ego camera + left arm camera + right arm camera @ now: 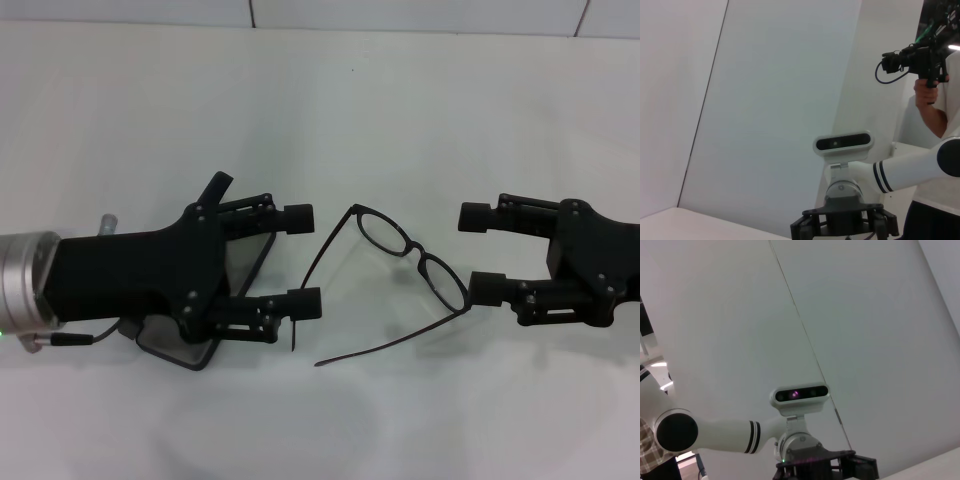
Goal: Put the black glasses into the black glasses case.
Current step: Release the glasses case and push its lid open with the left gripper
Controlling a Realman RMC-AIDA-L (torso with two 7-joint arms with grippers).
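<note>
The black glasses point(412, 256) lie unfolded on the white table point(420, 110) in the middle of the head view, both temple arms pointing toward the front left. The black glasses case point(248, 262) sits under my left gripper point(302, 258), showing grey lining; the arm hides most of it. That gripper is open and holds nothing, its fingertips just left of the nearer temple arm. My right gripper point(482, 253) is open too, just right of the glasses. Its lower finger point(492, 291) appears beside the frame's right end.
The wrist views look across above the table. The left wrist view shows the robot's right wrist camera point(843, 143), a white arm and a person point(932, 105) holding a camera rig. The right wrist view shows the left wrist camera point(801, 394) against a white wall.
</note>
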